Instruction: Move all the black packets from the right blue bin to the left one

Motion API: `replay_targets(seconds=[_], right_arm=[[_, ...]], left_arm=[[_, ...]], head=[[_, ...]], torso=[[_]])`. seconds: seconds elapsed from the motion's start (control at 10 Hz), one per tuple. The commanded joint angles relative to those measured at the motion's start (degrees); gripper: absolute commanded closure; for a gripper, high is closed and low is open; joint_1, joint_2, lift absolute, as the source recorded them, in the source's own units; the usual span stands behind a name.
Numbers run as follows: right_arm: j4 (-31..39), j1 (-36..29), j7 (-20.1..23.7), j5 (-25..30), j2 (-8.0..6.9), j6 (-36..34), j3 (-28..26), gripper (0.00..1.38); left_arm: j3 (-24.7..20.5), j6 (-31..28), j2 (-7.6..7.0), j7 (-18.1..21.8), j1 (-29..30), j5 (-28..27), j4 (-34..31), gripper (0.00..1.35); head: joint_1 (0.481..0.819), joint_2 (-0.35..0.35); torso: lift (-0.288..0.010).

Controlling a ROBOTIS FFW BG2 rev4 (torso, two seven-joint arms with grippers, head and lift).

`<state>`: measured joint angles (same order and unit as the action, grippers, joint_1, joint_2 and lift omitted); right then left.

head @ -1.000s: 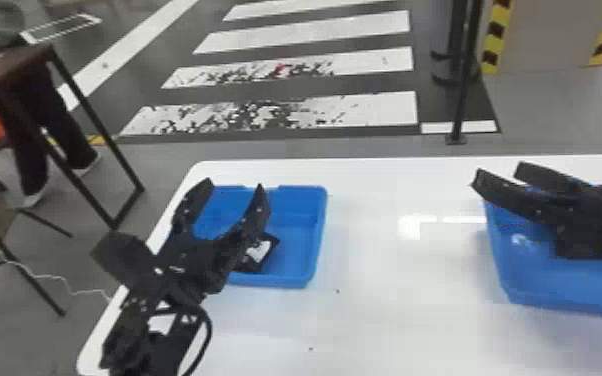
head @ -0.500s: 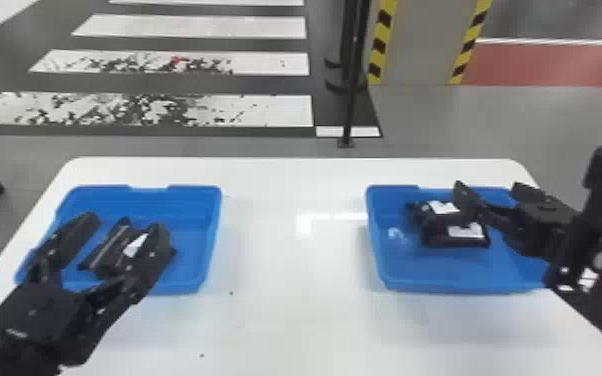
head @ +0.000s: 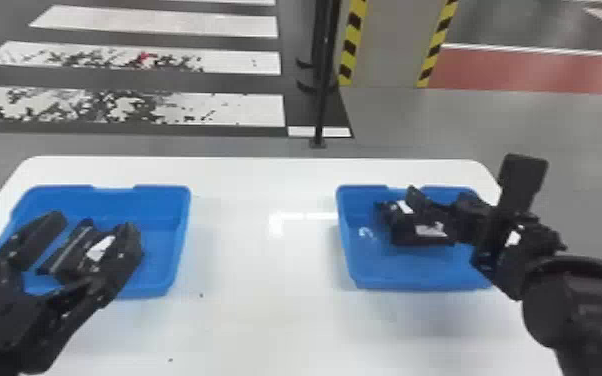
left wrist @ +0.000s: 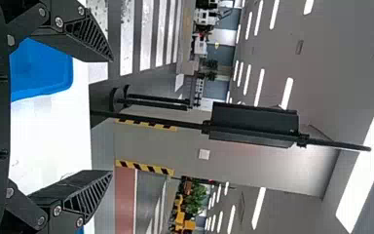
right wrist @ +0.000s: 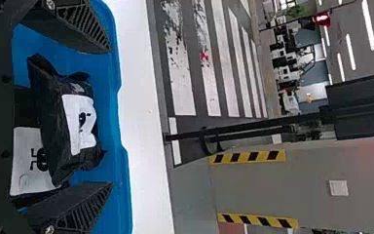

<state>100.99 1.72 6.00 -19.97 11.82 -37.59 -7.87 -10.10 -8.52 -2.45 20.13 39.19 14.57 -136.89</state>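
Observation:
In the head view my left gripper (head: 85, 235) is open above the left blue bin (head: 181, 240), where a black packet with a white label (head: 72, 252) lies. My right gripper (head: 437, 215) is over the right blue bin (head: 380, 282), beside black packets (head: 420, 232) with white labels. In the right wrist view the right gripper (right wrist: 111, 117) stands open, with a black packet (right wrist: 53, 117) between its spread fingers and another packet (right wrist: 29, 161) partly under it. The left wrist view has the left gripper (left wrist: 112, 117) open with nothing held.
Both bins stand on a white table (head: 260, 280), one at each side, with bare tabletop between them. Beyond the table's far edge a black post (head: 322, 90) stands on the floor.
The head view has swung to the right, showing both bins and more of the right arm. The right gripper now sits nearer the packets in the right bin. The left gripper remains open over the left bin.

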Motion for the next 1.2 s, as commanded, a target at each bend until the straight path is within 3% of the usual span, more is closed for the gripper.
replay_targets(seconds=[0.0,0.4,0.7,0.8,0.9,1.0,1.1], right_arm=[[-4.03,2.08,0.42,-0.6,0.04,0.75,0.79,0.05],[-14.01,8.97,0.42,0.66,0.92,0.47,5.47,0.05],[-16.68,10.23,0.33,2.94,1.1,-5.15,5.47,0.12],[-18.37,11.64,0.59,3.4,1.45,-7.12,5.7,0.31],[-18.93,12.06,1.03,2.71,1.62,-7.12,6.16,0.87],[-17.67,11.22,0.94,1.11,1.62,-6.98,6.16,1.14],[-15.56,10.23,0.94,1.0,1.54,-6.98,6.16,1.15]], left_arm=[[-0.07,-0.06,-0.01,0.0,0.04,0.06,0.0,0.23],[-0.19,-0.34,0.08,0.17,0.04,0.06,0.28,0.23],[-0.65,0.22,0.25,0.26,0.18,0.4,0.56,0.23],[-0.65,0.5,0.34,0.26,0.18,0.4,0.84,0.23],[-0.65,0.93,0.34,0.35,0.18,0.51,1.12,0.23],[-0.65,1.07,0.34,0.35,0.04,0.63,1.26,0.23],[-0.65,1.49,0.34,0.35,0.18,0.63,1.26,0.23]], head=[[0.695,-0.094],[0.695,-0.075],[0.695,-0.07],[0.695,-0.073],[0.695,-0.074],[0.695,-0.075],[0.695,-0.071]], torso=[[-0.14],[-0.14],[-0.14],[-0.14],[-0.14],[-0.14],[-0.14]])
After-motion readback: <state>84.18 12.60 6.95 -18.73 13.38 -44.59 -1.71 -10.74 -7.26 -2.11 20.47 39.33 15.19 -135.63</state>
